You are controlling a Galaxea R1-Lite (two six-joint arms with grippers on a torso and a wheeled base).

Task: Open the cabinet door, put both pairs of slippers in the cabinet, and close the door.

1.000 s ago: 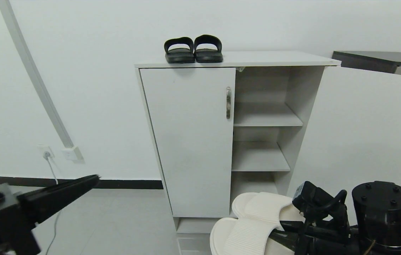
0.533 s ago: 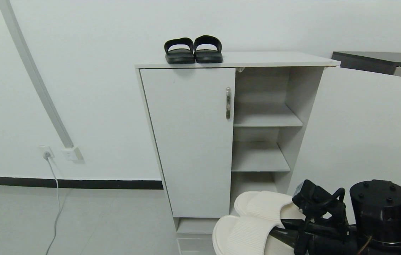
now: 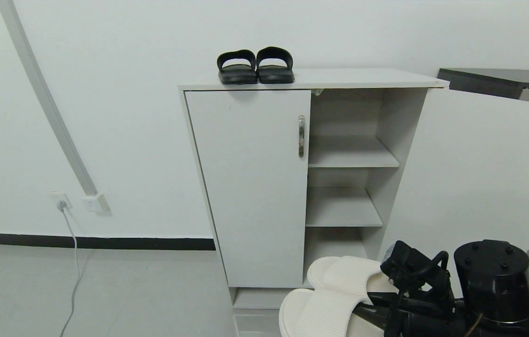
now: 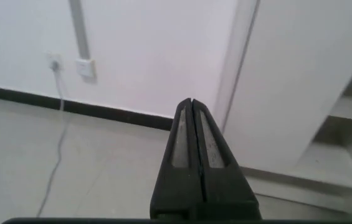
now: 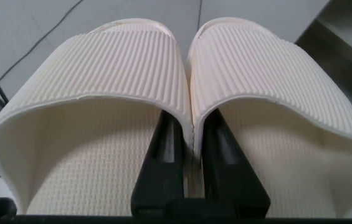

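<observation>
A pair of black slippers (image 3: 255, 65) stands on top of the white cabinet (image 3: 250, 187). The cabinet's left door is closed and its right door (image 3: 479, 178) is swung wide open, baring several empty shelves (image 3: 344, 208). The white ribbed slippers (image 3: 334, 290) hang low in front of the bottom compartment. My right gripper (image 5: 192, 140) has one finger inside each white slipper (image 5: 126, 81), pinching their inner walls together. My left gripper (image 4: 191, 107) is shut with nothing in it, low over the floor to the left of the cabinet (image 4: 288, 81).
A wall socket (image 3: 61, 202) with a cable (image 3: 75, 262) trailing to the floor lies at the left. A dark tabletop (image 3: 503, 77) stands behind the open door. Bare floor stretches left of the cabinet.
My left arm has dropped out of the head view's lower left. The right arm with the white slippers has eased slightly down and left.
</observation>
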